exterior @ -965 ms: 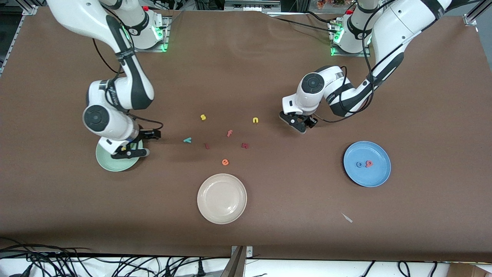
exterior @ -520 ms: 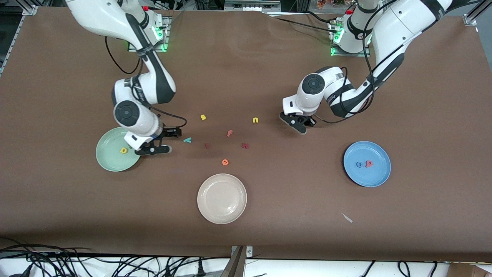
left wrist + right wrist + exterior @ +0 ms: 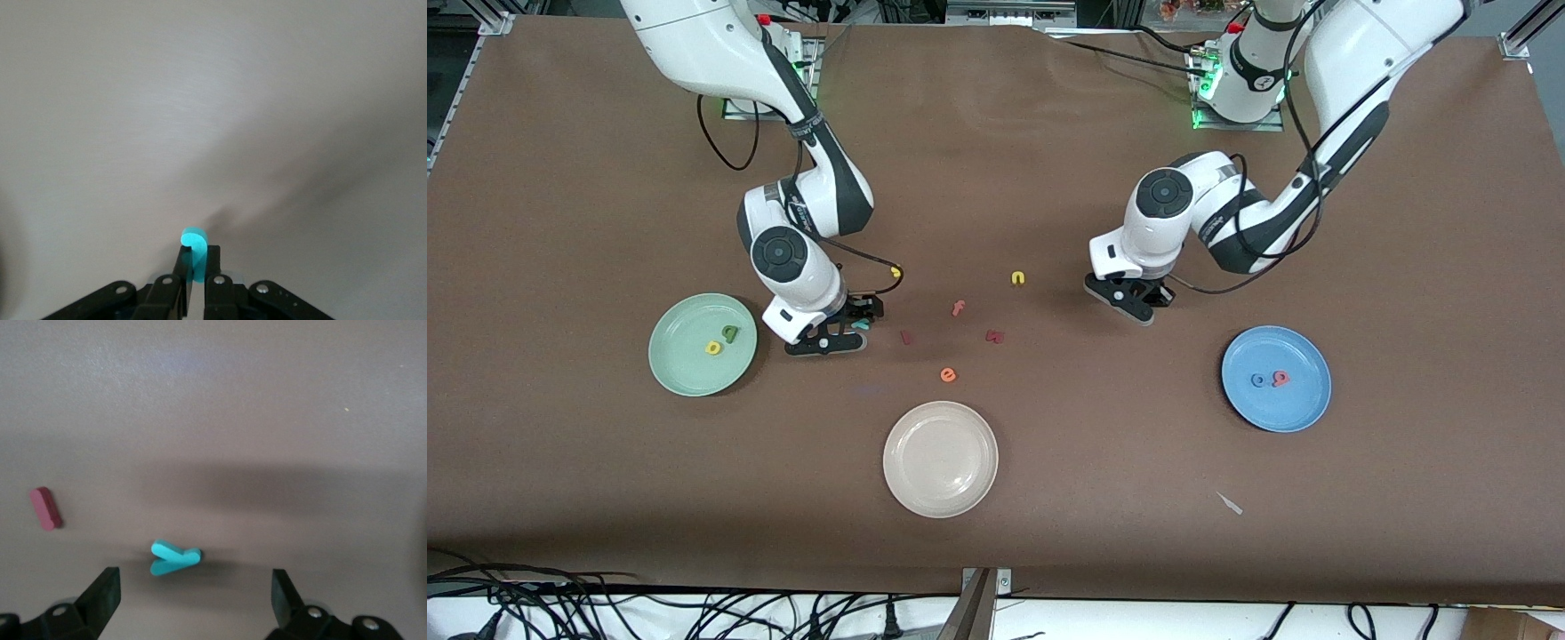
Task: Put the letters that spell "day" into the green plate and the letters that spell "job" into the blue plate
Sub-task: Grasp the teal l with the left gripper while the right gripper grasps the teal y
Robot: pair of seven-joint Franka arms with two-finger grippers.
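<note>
The cream plate (image 3: 940, 459) sits nearest the table's front edge. Farther in, the blue plate (image 3: 1276, 379) holds o (image 3: 1258, 380) and b (image 3: 1280, 379); the green plate (image 3: 703, 344) holds d (image 3: 713, 348) and a (image 3: 731, 334). The right gripper (image 3: 839, 332) hangs wide open over the teal y (image 3: 173, 559). The left gripper (image 3: 1132, 305) pinches the teal j (image 3: 194, 244).

Left gripper (image 3: 1134, 307) clamped; right gripper (image 3: 838, 333) agape.
</note>
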